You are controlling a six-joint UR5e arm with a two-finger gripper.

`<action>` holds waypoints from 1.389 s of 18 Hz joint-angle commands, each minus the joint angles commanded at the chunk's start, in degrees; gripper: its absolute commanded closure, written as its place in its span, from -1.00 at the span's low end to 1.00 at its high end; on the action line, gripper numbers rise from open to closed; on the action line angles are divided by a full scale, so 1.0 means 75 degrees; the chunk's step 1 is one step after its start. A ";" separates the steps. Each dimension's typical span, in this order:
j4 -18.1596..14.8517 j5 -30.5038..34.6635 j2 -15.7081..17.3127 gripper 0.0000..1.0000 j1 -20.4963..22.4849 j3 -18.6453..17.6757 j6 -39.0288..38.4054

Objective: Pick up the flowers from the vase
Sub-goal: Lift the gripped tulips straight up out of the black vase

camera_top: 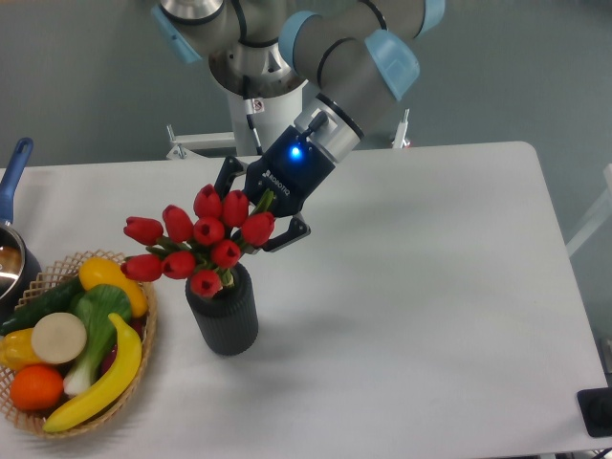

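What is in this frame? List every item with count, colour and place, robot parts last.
flowers: one bunch of about ten red tulip buds with green stems, above the vase mouth, leaning left
vase: one, dark grey-black, ribbed, upright on the table left of centre
wicker basket: one, tan, at the front left, holding colourful fruit and vegetables
pot: one, metal with a blue handle, at the left edge, partly cut off
table: one, white
black object: one, at the lower right corner, too cut off to identify
gripper: one, black with a blue light, behind the flowers, apparently shut on the stems
arm: one, grey with light blue joints, coming from the top
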 joint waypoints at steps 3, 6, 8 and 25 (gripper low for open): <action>0.0011 -0.0047 0.0070 0.06 0.0012 0.0000 -0.0047; 0.0000 -0.0246 0.0117 0.14 0.0000 0.0023 -0.0141; 0.0000 -0.0317 0.0118 0.14 0.0012 0.0093 -0.0153; -0.0012 -0.0903 0.0164 0.24 0.0222 0.0667 -0.1148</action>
